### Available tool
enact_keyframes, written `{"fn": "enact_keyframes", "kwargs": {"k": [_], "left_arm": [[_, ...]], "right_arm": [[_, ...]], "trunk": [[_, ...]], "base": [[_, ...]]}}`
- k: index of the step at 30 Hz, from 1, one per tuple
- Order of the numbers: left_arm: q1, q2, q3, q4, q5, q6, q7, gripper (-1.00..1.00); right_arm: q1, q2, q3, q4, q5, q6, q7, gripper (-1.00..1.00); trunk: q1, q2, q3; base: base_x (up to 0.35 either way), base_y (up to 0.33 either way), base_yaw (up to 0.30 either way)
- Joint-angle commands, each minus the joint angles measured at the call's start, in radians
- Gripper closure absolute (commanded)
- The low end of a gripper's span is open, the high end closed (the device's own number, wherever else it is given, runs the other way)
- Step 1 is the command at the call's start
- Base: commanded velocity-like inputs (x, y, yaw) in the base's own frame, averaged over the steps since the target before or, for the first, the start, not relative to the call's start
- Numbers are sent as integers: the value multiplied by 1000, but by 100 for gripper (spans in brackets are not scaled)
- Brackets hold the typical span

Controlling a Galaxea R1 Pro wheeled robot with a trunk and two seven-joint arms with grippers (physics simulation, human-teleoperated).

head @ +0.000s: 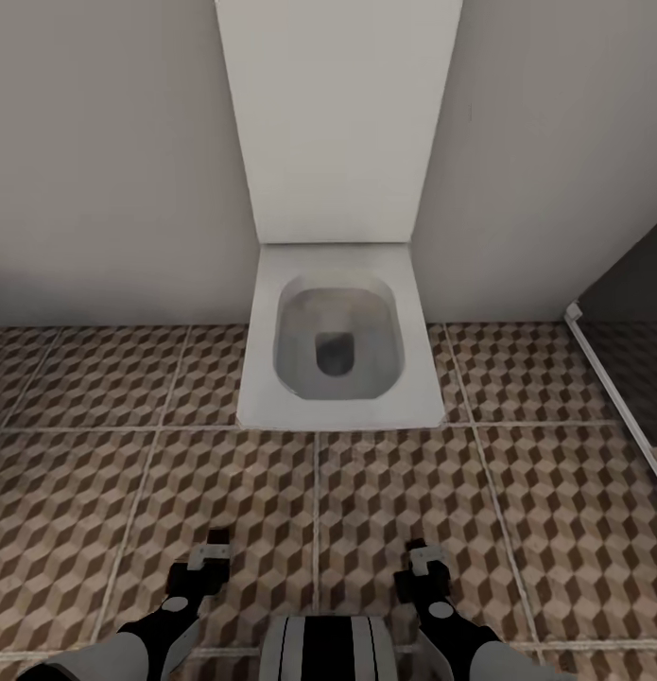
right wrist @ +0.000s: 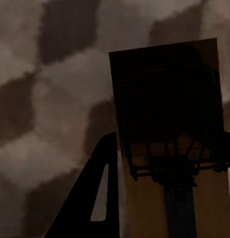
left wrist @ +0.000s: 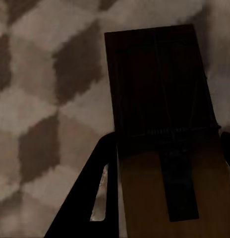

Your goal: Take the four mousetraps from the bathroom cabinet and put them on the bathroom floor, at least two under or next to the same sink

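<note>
The bathroom floor (head: pixel 177 492), tiled in a brown, beige and cream cube pattern with pale grout lines, is seen spreading across the lower half of the head view. A pale wall (head: pixel 101 151) is met by it at the back. Against that wall a white toilet (head: pixel 339 340) is set, its tall flat cistern panel (head: pixel 339 113) rising above the open bowl. At the far right a dark shower base with a white rim (head: pixel 602 369) is bordered by the tiles.

Both arms are held low over the tiles in front of the toilet. The left gripper (head: pixel 213 550) is closed around a mousetrap (left wrist: pixel 164 144), whose tan board with dark wire is seen projecting past the dark finger (left wrist: pixel 92 198) in the left wrist view. The right gripper (head: pixel 423 560) is likewise clamped on a second mousetrap (right wrist: pixel 169 148), its board and wire projecting beyond that finger (right wrist: pixel 97 193), above the patterned floor.
</note>
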Motion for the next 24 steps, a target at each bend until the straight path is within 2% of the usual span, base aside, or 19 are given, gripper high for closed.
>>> {"fn": "enact_keyframes", "kwargs": {"k": [1, 20, 24], "left_arm": [[0, 0, -9, -1, 4, 0, 8, 100], [0, 1, -7, -1, 2, 0, 10, 100], [0, 1, -7, -1, 3, -2, 11, 100]], "right_arm": [[-1, 0, 1, 1, 6, -1, -5, 100], [-1, -2, 1, 1, 6, -1, -5, 100], [-1, -2, 1, 1, 6, -1, -5, 100]], "trunk": [[0, 0, -1], [0, 0, -1], [0, 0, -1]], "base": [[292, 0, 0], [320, 0, 0], [163, 0, 0]]}}
